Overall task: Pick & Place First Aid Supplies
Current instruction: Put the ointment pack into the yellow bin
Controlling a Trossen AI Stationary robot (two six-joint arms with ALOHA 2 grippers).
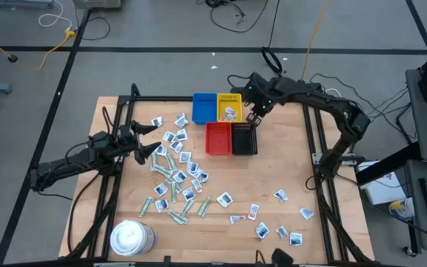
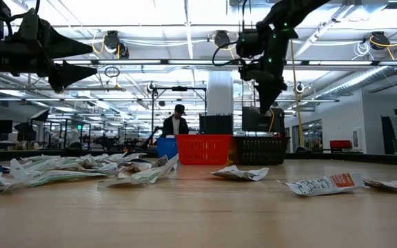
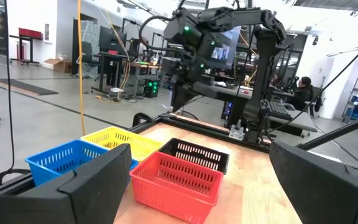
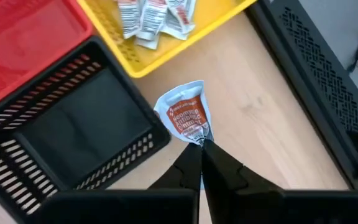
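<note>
Beside the black tray (image 4: 73,134), right fingers (image 4: 219,171) pinch a packet (image 4: 184,117).

**Packets scattered, one pinched aloft**

Lay strewn over the wooden table as dozens of small flat wrapped packets (image 1: 176,167): white squares with blue or dark marks, and narrow pale grey-green strips. Clustered thickest left of centre, below the trays, many overlapping or crumpled. Spread thinner toward the right front edge as loose squares (image 1: 280,195), well apart from one another. Rested as a few white packets with red print (image 4: 156,15) inside the yellow tray. Hung as one single white-and-orange packet (image 4: 185,118), pinched by a corner, just beside the black tray's rim, above bare wood.
</note>
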